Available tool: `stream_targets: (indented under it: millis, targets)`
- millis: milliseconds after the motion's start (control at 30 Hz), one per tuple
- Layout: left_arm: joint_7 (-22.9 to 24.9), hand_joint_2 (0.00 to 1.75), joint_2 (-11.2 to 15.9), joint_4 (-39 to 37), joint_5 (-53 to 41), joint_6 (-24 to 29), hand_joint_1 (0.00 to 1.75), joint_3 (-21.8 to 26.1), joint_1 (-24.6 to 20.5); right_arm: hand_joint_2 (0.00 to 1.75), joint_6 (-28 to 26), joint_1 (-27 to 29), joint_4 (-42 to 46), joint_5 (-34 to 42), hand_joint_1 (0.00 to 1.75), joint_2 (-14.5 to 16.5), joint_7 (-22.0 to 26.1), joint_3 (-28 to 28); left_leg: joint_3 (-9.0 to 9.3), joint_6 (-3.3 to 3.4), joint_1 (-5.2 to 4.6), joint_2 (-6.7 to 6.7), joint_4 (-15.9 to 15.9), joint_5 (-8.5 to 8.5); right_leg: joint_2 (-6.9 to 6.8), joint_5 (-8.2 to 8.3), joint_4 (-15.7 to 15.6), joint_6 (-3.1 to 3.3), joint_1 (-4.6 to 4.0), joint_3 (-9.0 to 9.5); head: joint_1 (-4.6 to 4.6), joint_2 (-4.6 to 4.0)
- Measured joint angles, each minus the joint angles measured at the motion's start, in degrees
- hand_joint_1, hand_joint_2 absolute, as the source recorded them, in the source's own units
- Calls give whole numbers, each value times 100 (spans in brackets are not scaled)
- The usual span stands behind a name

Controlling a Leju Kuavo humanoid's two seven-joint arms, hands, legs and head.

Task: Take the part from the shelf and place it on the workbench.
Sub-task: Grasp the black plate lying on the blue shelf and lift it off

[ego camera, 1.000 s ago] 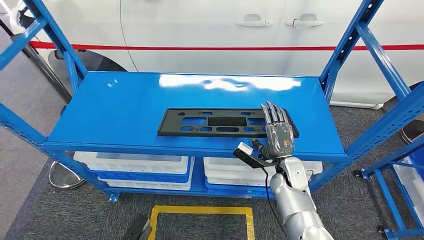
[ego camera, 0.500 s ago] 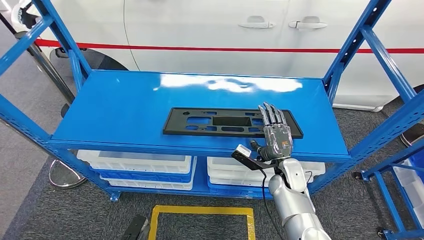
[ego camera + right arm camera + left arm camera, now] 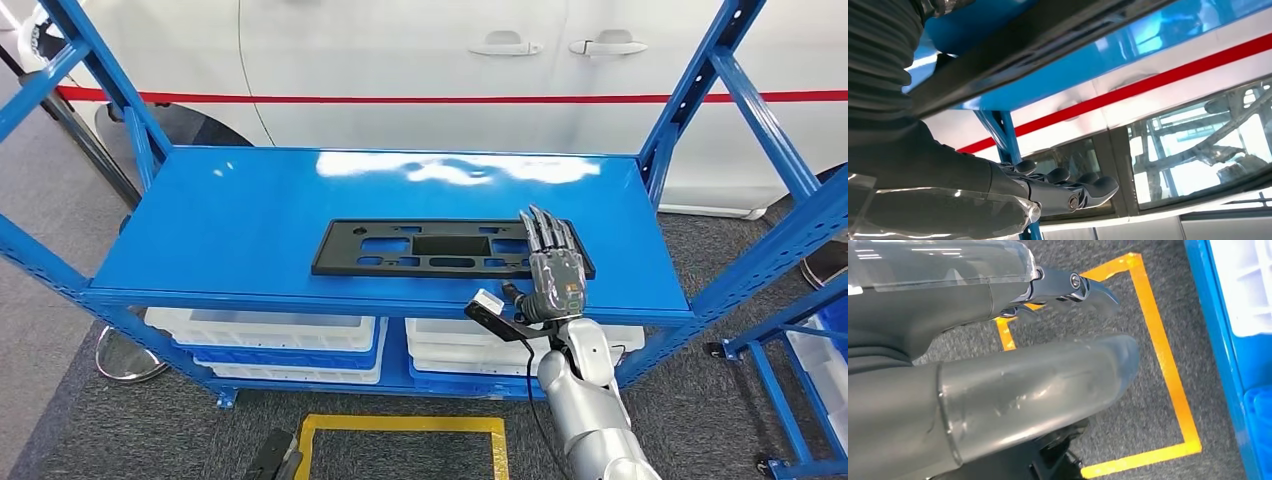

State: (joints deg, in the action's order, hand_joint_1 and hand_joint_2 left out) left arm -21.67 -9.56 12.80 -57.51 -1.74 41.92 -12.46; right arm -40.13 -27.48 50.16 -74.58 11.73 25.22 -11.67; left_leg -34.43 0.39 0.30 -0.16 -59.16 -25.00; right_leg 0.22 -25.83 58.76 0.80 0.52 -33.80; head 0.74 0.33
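Risks first, from the biggest thing down. Blue shelf [image 3: 250, 215]: glossy top, with an upright post close to the right arm, so likely to snag the arm or the load on the way out. Long black part [image 3: 420, 247]: lying flat on the shelf top, near the front edge, yet to be carried to the bench. Thin, wide and flush to the surface, so hard to get fingers under. Taken by its right end alone, likely to droop, twist or slip free. Pushed instead of gripped, could slide across the slick paint. Right robot hand [image 3: 552, 262]: released, fingers stretched flat over the right end of the part, nothing grasped. Hard to say whether touching or just above.

Differences between views, same order. Head view: whole shelf, white car [image 3: 400, 60] behind, white bins [image 3: 280, 335] on the lower level, and the placing of hand over part. Right wrist view: right robot hand [image 3: 998, 185] from close behind with straight fingers, plus the car's red stripe and window. Left wrist view: left robot hand [image 3: 998, 365] hanging over grey floor by a yellow tape square [image 3: 1168, 370], released and holding nothing.
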Motion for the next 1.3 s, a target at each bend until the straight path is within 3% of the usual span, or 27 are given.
stream_targets:
  millis: [67,167,233,300,333,367,400,467,533,633,700,767,833,867,900,967,1033,1067,1133,1200,1233,1300]
  targets:
    - [4,0,2,-1,1,8,0,0,-2,175,0,3,2,10,0,4,1,0,35,44,-30,-6,78,16,-2,0,-15,-57,-8,3,0,0]
    - [4,0,-2,0,4,10,0,0,-5,175,-1,0,23,15,0,8,2,0,56,141,7,-6,147,55,-6,-82,65,-152,-8,-22,-3,0]
    - [4,0,-7,0,9,10,0,0,-12,175,-1,5,37,19,0,8,1,0,71,200,23,4,182,71,-8,-374,572,-194,3,-261,-3,0]
    - [5,0,-8,-1,13,12,0,0,-11,175,0,34,38,21,0,8,1,0,69,225,15,9,178,65,-8,-696,1332,-223,14,-651,-3,0]
    - [7,0,-8,0,14,24,0,0,-8,175,0,52,38,21,0,8,-1,0,69,228,11,9,173,59,-8,-741,1574,-233,19,-789,-3,0]
    - [10,0,-8,-1,14,45,0,0,-7,175,0,62,38,13,0,8,-10,0,70,227,10,7,163,52,-9,-669,1602,-236,22,-827,-3,0]
    - [15,0,-8,-1,14,72,0,0,-7,175,0,63,37,-16,0,8,-38,1,74,220,11,2,150,41,-10,-496,1407,-232,25,-753,-3,0]
    - [22,0,-11,-1,14,122,0,0,-15,175,0,41,13,-148,0,-4,-178,29,78,194,10,-5,111,6,-12,-95,628,-201,22,-395,-3,0]
    - [22,0,-14,-1,14,142,0,0,-33,175,1,-9,-97,-293,0,-35,-390,120,66,152,-7,-5,72,-24,-12,77,105,-154,-1,-162,-1,0]
    - [18,0,-18,-1,15,145,0,0,-63,175,1,-53,-301,-360,0,-98,-564,272,61,69,-17,-6,77,-30,-7,85,26,-71,-21,-143,-2,0]
    - [1,0,-19,-1,15,135,0,0,-74,175,0,-87,-381,-361,0,-119,-597,337,15,-1,-6,-6,-45,-130,-10,98,-16,0,0,-121,-1,0]
    - [-50,0,-19,-1,8,85,0,0,-81,175,0,-118,-445,-344,0,-123,-620,402,-247,-64,12,-4,-594,-396,-2,58,-42,70,17,-104,-1,0]
    - [-108,0,-18,-1,-6,27,0,-1,-66,175,0,-123,-508,-290,0,-130,-635,461,-665,-103,27,-3,-1373,-645,5,-22,-31,113,14,-83,-1,0]
    - [-124,0,-17,-1,-13,12,0,-2,-48,175,0,-121,-536,-262,0,-135,-640,484,-807,-110,31,-2,-1605,-662,4,-53,-20,114,12,-56,-1,0]
    - [-132,0,-16,-1,-15,7,0,-2,-31,175,0,-121,-560,-239,0,-139,-644,504,-842,-106,31,-2,-1619,-573,4,-85,-10,103,11,-14,-1,0]
    - [-138,0,-14,-1,-15,2,0,-2,-13,175,0,-121,-589,-218,0,-150,-650,540,-575,-65,29,-1,-1005,-139,4,-153,-2,65,10,111,-1,0]
    - [-143,0,-7,-1,-15,-2,0,-2,-21,175,0,-128,-609,-204,0,-160,-655,573,-198,1,0,3,-241,122,2,-224,-17,16,5,224,-1,0]
    - [-145,0,-4,-1,-15,-4,0,-2,-27,175,-1,-133,-615,-195,0,-162,-658,583,-85,36,-21,5,-25,138,1,-241,-33,-17,5,257,-2,0]
    - [-144,0,1,-1,-5,-3,0,-2,-28,175,-2,-143,-625,-173,0,-168,-663,590,7,87,-54,6,104,79,8,-241,-77,-88,6,303,-1,0]
    - [-135,0,4,-1,28,19,0,-1,-23,175,-4,-151,-622,-159,0,-175,-674,609,84,118,-19,9,158,80,8,-277,-69,-148,4,340,-3,0]
    - [-132,0,5,-1,46,36,0,-1,-29,175,-4,-156,-620,-156,0,-181,-680,625,129,139,0,10,198,68,4,-337,46,-171,2,296,-5,0]
    - [-130,0,4,-1,68,71,0,0,-51,175,-4,-143,-621,-150,0,-201,-694,662,206,191,14,13,236,19,-3,-543,643,-207,8,-46,-7,0]
